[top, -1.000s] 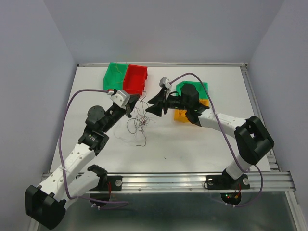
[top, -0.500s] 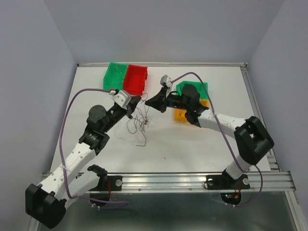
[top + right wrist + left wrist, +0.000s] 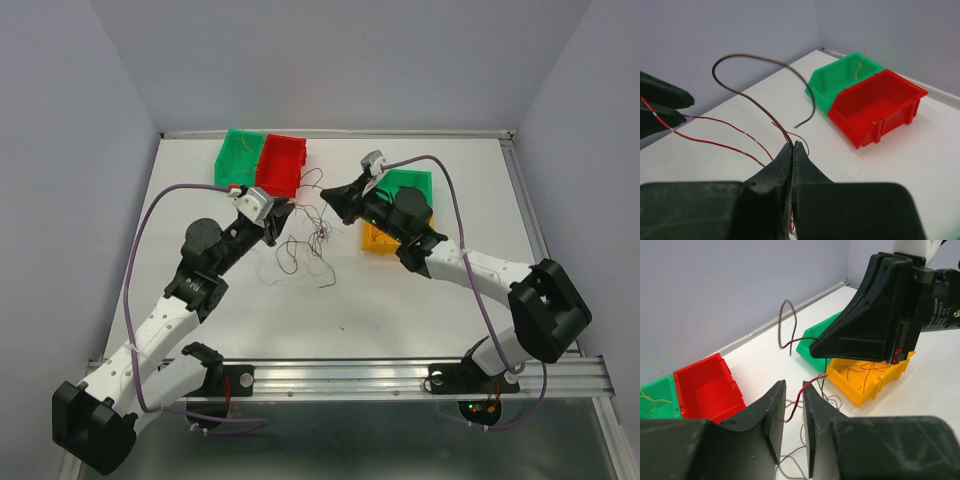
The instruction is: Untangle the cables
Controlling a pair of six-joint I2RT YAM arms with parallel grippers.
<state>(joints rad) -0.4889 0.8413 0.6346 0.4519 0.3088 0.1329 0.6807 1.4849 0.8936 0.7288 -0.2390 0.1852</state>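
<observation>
The right gripper [image 3: 791, 146] has its jaws pressed together on a brown loop of the cables [image 3: 318, 236]. The left gripper [image 3: 793, 401] faces it close by, its jaws a sliver apart with 1 red strand caught between them. The rest of the tangle trails onto the tabletop [image 3: 400, 310] below them, nearer the far edge than the near one. A red bin [image 3: 283, 163] and a green bin [image 3: 240, 156] stand at the far edge, just beyond the left gripper. A second green bin [image 3: 412, 181] and a yellow bin [image 3: 375, 241] sit under the right arm [image 3: 470, 265]. Bare surface runs to the near edge. The left arm [image 3: 190, 290] and the right arm both reach inward, well above the tabletop.
</observation>
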